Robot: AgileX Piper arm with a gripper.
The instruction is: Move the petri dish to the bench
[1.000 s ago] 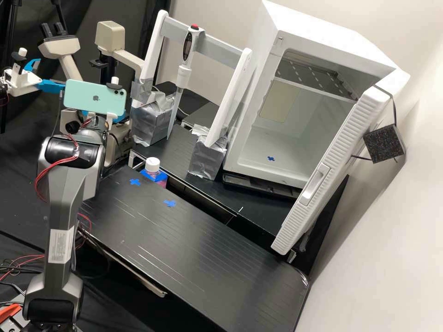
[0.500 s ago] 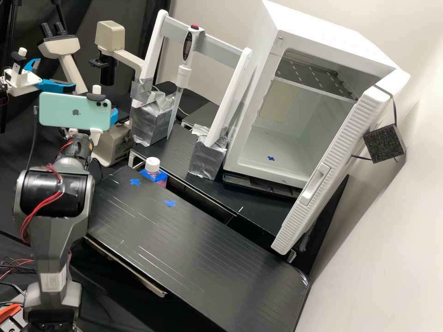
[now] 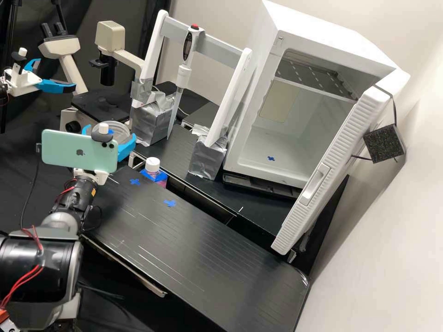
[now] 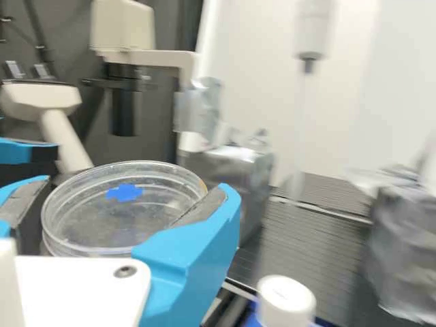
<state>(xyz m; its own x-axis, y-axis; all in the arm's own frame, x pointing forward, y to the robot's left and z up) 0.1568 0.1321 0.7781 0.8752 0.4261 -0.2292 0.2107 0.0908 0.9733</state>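
The hand (image 3: 110,133) has its blue fingers closed around the petri dish (image 3: 121,131), pinching it by its side wall. Seen in the high view, the dish is to the left of the white-capped bottle (image 3: 152,166) and higher than its cap, and looks close to level; a blue mark shows on it. The desk (image 3: 194,249) begins beside the bottle, with two blue tape crosses (image 3: 134,182) near it, the likely place for setting down.

The bottle seems the chief hazard. A low or wide swing towards the crosses could catch it with a finger or the dish, tipping it over or jolting the dish loose. The smooth, curved wall gives little purchase, so a sudden stop may let the dish turn or slip. Put down short, on the desk's edge near the bottle, it could tilt and fall; let go too high, it could drop and crack.
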